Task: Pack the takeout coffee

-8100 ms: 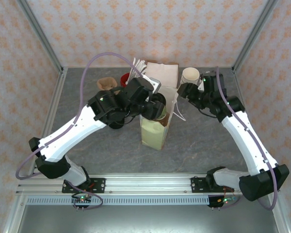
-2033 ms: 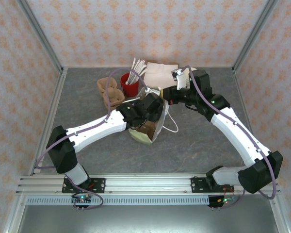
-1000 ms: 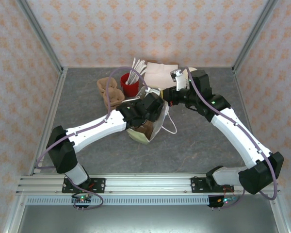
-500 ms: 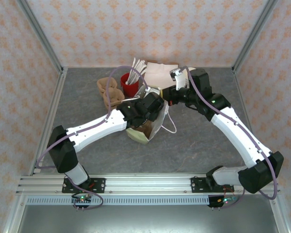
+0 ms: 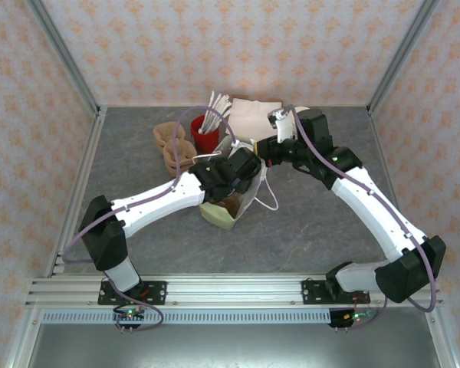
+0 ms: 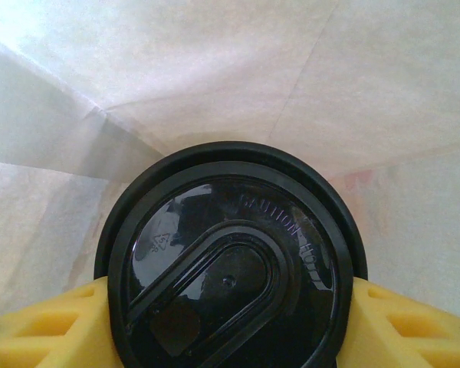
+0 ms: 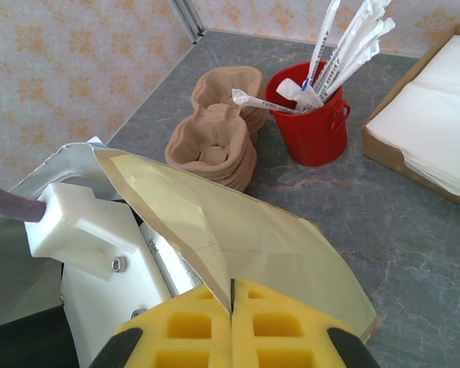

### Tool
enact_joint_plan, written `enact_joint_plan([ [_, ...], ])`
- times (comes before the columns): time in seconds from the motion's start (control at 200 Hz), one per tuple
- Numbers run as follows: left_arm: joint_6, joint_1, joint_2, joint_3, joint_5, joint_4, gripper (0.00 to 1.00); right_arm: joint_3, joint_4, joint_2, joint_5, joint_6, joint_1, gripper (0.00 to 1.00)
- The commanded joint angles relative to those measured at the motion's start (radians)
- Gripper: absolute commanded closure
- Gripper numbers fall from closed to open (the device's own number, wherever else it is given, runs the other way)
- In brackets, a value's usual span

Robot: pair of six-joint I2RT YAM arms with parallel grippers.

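Two grippers split the work here. The left gripper (image 6: 230,326) has its jaws clamped on the takeout coffee (image 6: 228,253), one yellow pad against each flank just under the black lid. White paper bag (image 6: 215,69) wall lies ahead of and around those jaws, so the cup is inside the bag. I judge it is gripped so it can be set down rather than dropped.

The right gripper (image 7: 231,310) has its jaws pressed together on the bag's rim, a fold of paper pinched between them, apparently to hold the mouth wide for the other arm.

Beyond those jaws:
- one red cup (image 7: 316,126) of wrapped straws (image 7: 353,38), too bunched to count
- one stack of pulp cup carriers (image 7: 215,142), left of it
- one tray of napkins (image 7: 437,115), to the right

One coffee, one bag.
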Motion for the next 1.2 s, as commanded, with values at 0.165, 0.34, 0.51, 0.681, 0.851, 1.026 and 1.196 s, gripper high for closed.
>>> enact_joint_plan([
  [0.165,0.012,0.009,0.053,0.006,0.02,-0.054,0.38,0.013,0.024,0.006,-0.016,0.014,0.005,1.0],
  [0.34,0.003,0.025,0.081,0.021,0.055,-0.062,0.38,0.011,0.03,0.029,-0.01,0.025,0.003,1.0],
  [0.51,0.006,0.047,0.113,0.043,0.103,-0.076,0.38,0.019,0.032,0.06,-0.02,0.046,-0.022,1.0],
  [0.681,0.01,0.066,0.153,0.083,0.157,-0.108,0.38,0.044,0.032,0.103,-0.056,0.049,-0.047,1.0],
  [0.851,0.015,0.083,0.191,0.124,0.185,-0.138,0.39,0.063,0.029,0.136,-0.081,0.031,-0.053,1.0],
  [1.026,0.017,0.095,0.225,0.165,0.196,-0.161,0.39,0.048,0.037,0.141,-0.112,0.015,-0.054,1.0],
  [1.196,0.021,0.101,0.284,0.194,0.21,-0.164,0.39,0.021,0.042,0.127,-0.111,0.01,-0.054,1.0],
])
